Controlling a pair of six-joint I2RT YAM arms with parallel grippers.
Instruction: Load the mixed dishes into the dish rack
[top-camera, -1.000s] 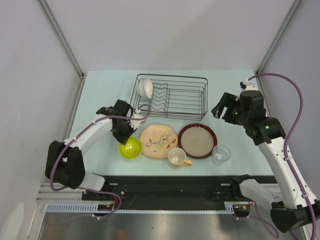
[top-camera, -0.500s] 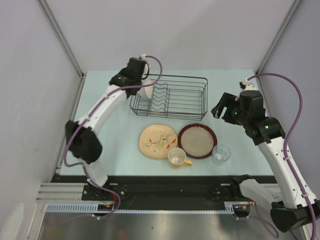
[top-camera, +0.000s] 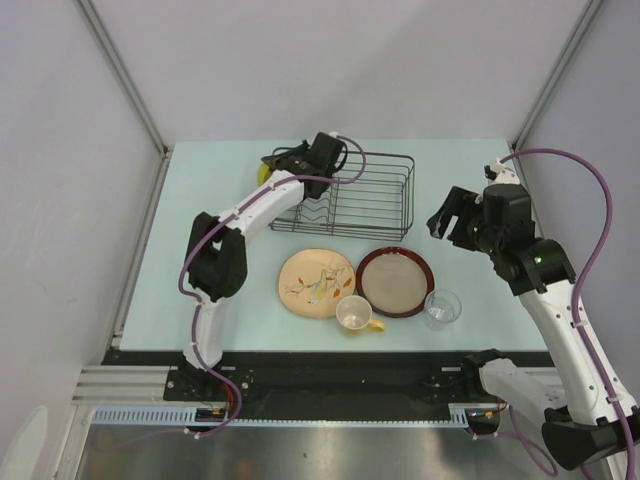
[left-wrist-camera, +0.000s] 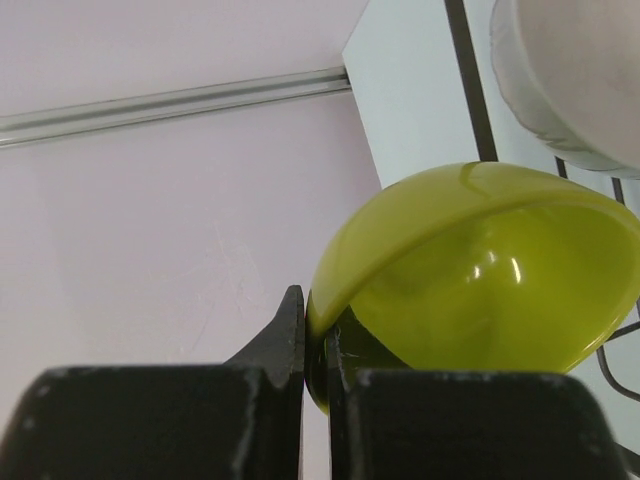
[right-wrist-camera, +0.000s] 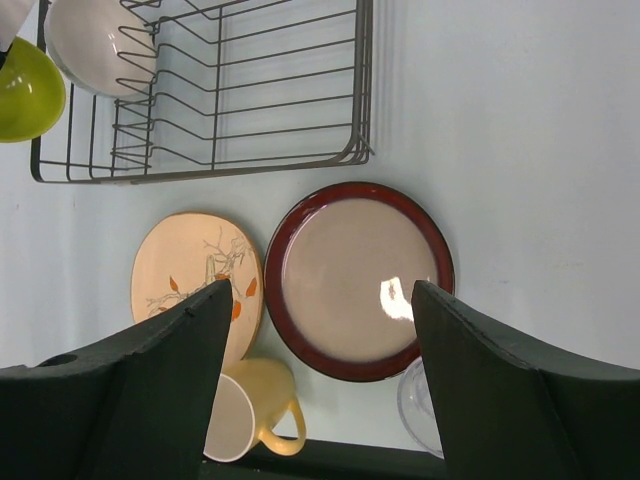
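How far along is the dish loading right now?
Done: white bowl in the dish rack. In hand: left gripper pinches the lime-green bowl by its rim at the rack's left end. Left on the table: leaf-patterned plate, red-rimmed plate, cup, glass. Right gripper open, empty.

My overhead feed is bright and evenly lit, with only soft shadows on the pale blue table (top-camera: 440, 165). On the right wrist feed I get a white glare spot on the dark-red-rimmed tan plate (right-wrist-camera: 340, 250). On the left wrist feed, the glossy lime-green bowl (left-wrist-camera: 480, 290) shows small highlights, and the white bowl (left-wrist-camera: 570, 70) behind it is blurred.
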